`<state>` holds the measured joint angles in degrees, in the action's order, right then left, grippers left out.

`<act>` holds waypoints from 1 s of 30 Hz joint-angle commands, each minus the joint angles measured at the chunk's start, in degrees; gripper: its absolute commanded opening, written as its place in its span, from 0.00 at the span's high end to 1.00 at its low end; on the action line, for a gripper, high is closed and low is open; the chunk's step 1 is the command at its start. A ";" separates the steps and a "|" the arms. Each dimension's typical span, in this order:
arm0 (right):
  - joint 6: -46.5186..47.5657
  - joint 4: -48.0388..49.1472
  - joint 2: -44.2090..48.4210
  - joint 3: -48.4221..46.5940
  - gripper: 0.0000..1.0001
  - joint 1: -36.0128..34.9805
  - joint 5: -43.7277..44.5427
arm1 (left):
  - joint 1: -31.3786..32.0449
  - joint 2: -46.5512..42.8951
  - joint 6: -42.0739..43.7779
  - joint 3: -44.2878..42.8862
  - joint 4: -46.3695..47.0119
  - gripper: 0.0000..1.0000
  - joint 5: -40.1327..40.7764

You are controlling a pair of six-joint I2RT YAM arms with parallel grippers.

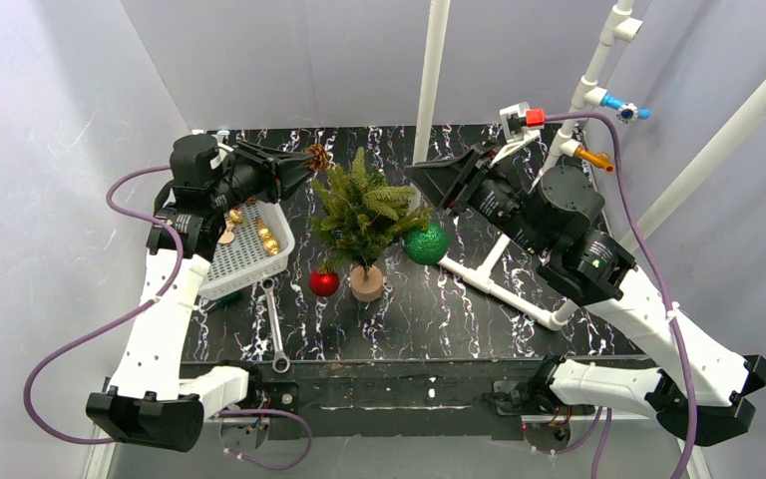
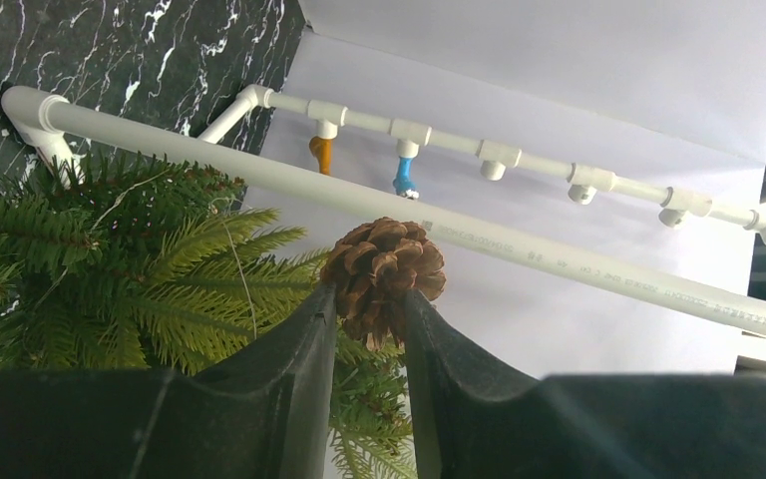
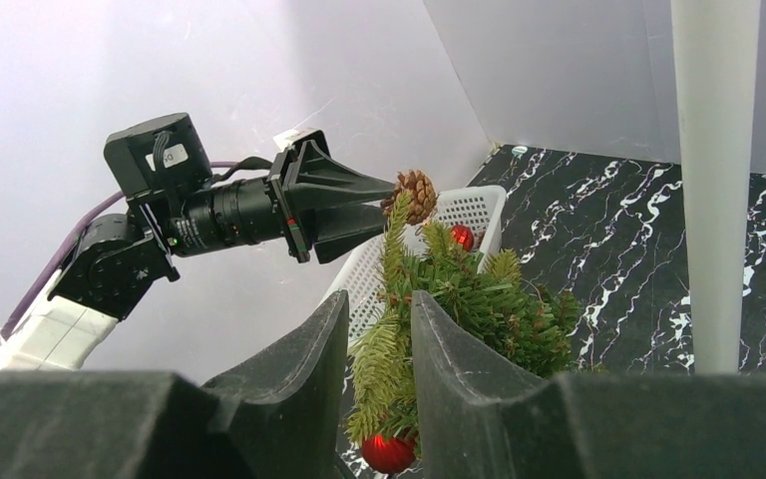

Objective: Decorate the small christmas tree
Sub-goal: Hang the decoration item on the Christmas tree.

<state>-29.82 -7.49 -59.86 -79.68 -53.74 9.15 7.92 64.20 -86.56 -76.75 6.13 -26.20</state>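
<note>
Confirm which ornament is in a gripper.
The pine cone, pinched in the left gripper near the top of the small christmas tree. The red ball and green ball are ungripped beside it; gold pieces lie in the basket.

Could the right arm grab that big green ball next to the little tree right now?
Probably. The green ball lies close by the right arm with nothing between, and its jaws look partly open and empty, so it has nothing to let go of first.
</note>
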 commanded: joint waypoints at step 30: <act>-1.20 3.62 0.00 -0.60 0.63 -0.05 -1.33 | 2.41 -1.89 -0.03 3.53 1.96 0.84 -2.17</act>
<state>-30.96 -7.11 -60.10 -79.68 -53.74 8.16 9.74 63.64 -85.93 -74.19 5.78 -26.37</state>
